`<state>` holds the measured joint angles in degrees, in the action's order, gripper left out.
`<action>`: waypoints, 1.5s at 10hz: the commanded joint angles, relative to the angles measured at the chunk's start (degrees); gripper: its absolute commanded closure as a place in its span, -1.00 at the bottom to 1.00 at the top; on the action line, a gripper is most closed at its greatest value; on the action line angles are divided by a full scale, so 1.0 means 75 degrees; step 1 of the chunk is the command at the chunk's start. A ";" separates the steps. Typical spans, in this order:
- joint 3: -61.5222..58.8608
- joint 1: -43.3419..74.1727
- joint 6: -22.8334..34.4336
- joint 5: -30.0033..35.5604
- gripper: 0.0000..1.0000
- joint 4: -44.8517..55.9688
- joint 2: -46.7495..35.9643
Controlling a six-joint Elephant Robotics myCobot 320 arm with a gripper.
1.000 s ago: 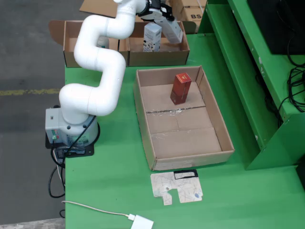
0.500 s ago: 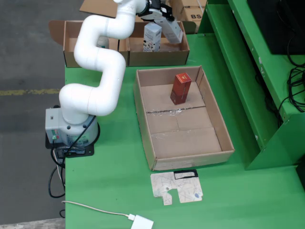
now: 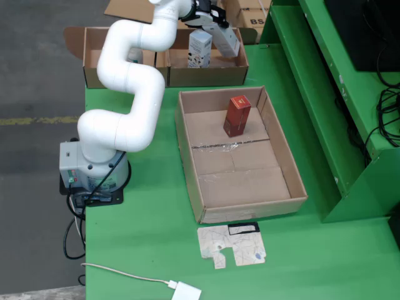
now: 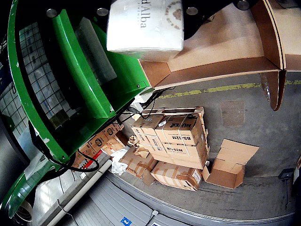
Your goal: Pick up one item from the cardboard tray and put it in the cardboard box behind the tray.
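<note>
Closest to the fixed camera, on the green table (image 3: 156, 250), a flat scrap of printed card (image 3: 232, 245) lies just in front of the cardboard tray (image 3: 190, 156), and a white adapter with its cable (image 3: 185, 292) sits at the near edge. The tray is wide and shallow, and one red box (image 3: 237, 115) stands upright in its far half, apart from the walls. My base (image 3: 92, 170) is bolted at the table's left side in this view, and my white arm (image 3: 134, 75) rises from it and bends back over the far end. There my gripper (image 3: 204, 39) is over the cardboard box (image 3: 206, 74) that stands behind the tray, and my jaws are pinching a white carton (image 3: 200, 49), which hangs tilted just above or inside the box opening; I cannot tell whether its bottom touches the floor of the box. A second open box (image 3: 94, 59) sits beside it, to the left. In my own riding view the carton (image 4: 145, 26) fills the top of the frame, with part of a printed word showing, held tight against my gripper (image 4: 188, 19). Past it I see the brown wall of the box (image 4: 221, 52), green shelving (image 4: 80, 80), and far off a stack of cartons (image 4: 171, 141) on grey floor.
</note>
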<state>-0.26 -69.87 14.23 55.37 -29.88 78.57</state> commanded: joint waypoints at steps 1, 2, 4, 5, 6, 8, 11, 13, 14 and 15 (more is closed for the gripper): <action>0.0034 0.0172 0.0009 -0.0101 1.00 0.0073 -0.0072; 0.0034 0.0172 -0.0015 -0.0102 1.00 0.0073 -0.0072; 0.0034 0.0172 -0.0039 -0.0102 1.00 0.0073 -0.0072; 0.0034 0.0172 -0.0085 -0.0102 1.00 0.0073 -0.0072; 0.0034 0.0172 -0.0085 -0.0102 1.00 0.0073 -0.0072; 0.0034 0.0172 -0.0120 -0.0102 1.00 0.0073 -0.0072; 0.0034 0.0172 -0.0178 -0.0102 0.80 0.0073 -0.0072; 0.0034 0.0172 -0.0214 -0.0102 0.40 0.0073 -0.0072; 0.0034 0.0172 -0.0236 -0.0102 0.20 0.0073 -0.0072; 0.0034 0.0172 -0.0260 -0.0102 0.00 0.0073 -0.0072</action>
<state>-0.26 -69.78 12.21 55.37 -29.88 78.57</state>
